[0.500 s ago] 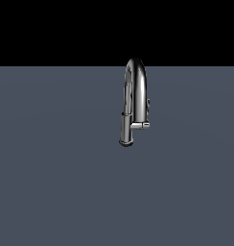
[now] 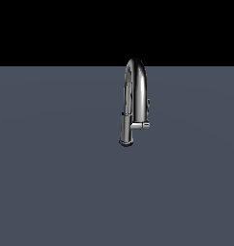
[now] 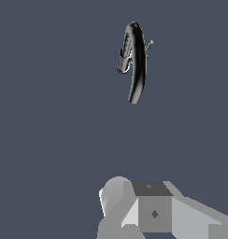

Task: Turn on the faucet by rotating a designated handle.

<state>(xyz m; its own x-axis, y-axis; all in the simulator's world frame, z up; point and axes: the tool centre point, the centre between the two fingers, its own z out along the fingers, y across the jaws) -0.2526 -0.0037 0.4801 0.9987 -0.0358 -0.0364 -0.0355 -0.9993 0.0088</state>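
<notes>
Nothing is shifting since half a second ago: the shiny chrome gooseneck faucet [image 2: 135, 103] is standing alone on the grey surface [image 2: 52, 182], its thin dark lever handle [image 2: 148, 104] untouched, while the gripper, seen only in the wrist view, is giving no readable state, so turning is yet to begin.

Exterior view: a level, side-on look at the faucet [image 2: 135, 103] from some way off, black backdrop above the grey table [image 2: 52, 182]. Wrist view: looking steeply down from above, the faucet well ahead of the gripper [image 3: 148, 207]. Both views share the faucet and table.
</notes>
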